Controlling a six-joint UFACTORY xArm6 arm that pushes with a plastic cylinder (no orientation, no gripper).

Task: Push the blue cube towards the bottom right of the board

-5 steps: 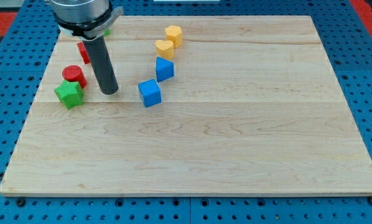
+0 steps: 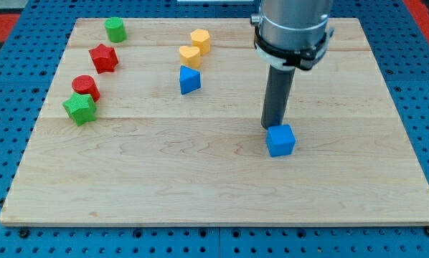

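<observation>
The blue cube (image 2: 280,140) lies right of the board's middle, a little below centre. My tip (image 2: 273,126) stands just above the cube at its upper left edge, touching or nearly touching it. The dark rod rises from there to the arm's grey body at the view's top. A second blue block (image 2: 189,79), wedge-like, lies left of centre in the upper half.
The wooden board (image 2: 222,193) lies on a blue pegboard. Two yellow blocks (image 2: 199,40) (image 2: 189,55) sit above the blue wedge. At the left are a green cylinder (image 2: 115,29), a red star (image 2: 103,57), a red cylinder (image 2: 85,87) and a green star (image 2: 79,108).
The rod moved from the board's left side to right of centre. The blue cube went with it, to the right and slightly down. The red star and green cylinder now show.
</observation>
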